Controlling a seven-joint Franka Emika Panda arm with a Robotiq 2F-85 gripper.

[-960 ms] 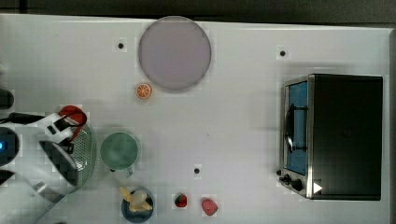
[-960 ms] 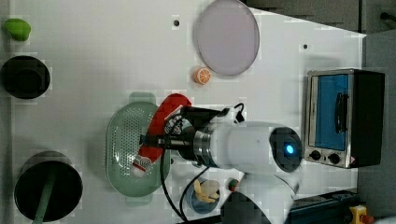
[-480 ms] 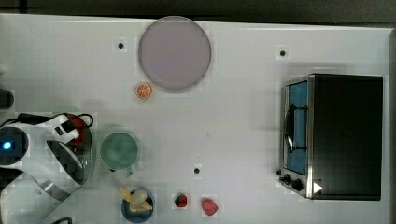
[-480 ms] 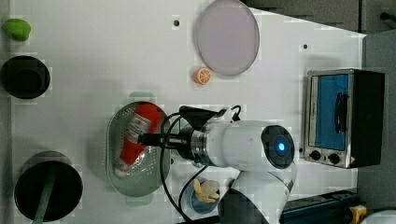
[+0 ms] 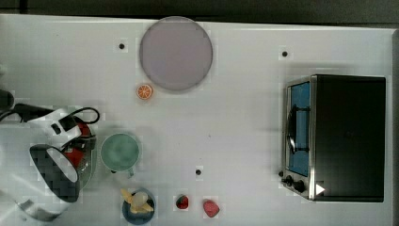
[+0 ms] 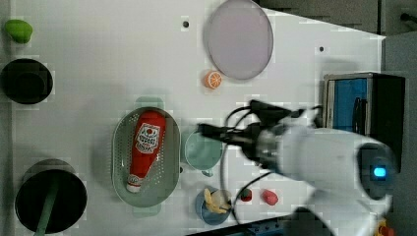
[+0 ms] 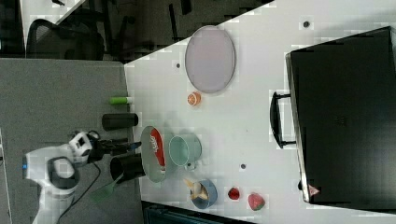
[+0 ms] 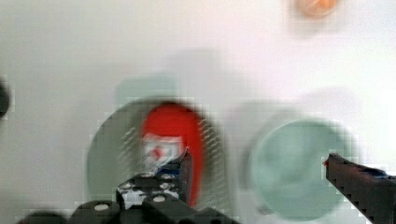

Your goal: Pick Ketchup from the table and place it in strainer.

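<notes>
The Ketchup (image 6: 145,147), a red bottle with a white label, lies lengthwise inside the pale mint-green strainer (image 6: 118,162), cap toward the left view's bottom. My gripper (image 6: 204,130) hangs above the table near the round green cup, apart from the bottle. In the wrist view my gripper (image 8: 257,161) is open, its dark fingertips (image 8: 183,163) spread wide with nothing between them, and the Ketchup (image 8: 173,130) rests in the strainer (image 8: 107,158) below. In the top view the arm covers most of the strainer, with a bit of the red Ketchup (image 5: 75,151) showing.
A round green cup (image 6: 201,147) stands beside the strainer. A blue bowl (image 6: 214,205) and two strawberries (image 6: 268,196) sit near the table edge. An orange slice (image 6: 213,79), a purple plate (image 6: 238,39), a toaster oven (image 6: 361,103) and black containers (image 6: 24,81) also stand around.
The gripper carried the Ketchup over the strainer, let go of it, and it now lies in the strainer. The arm has drawn back toward the left view's right.
</notes>
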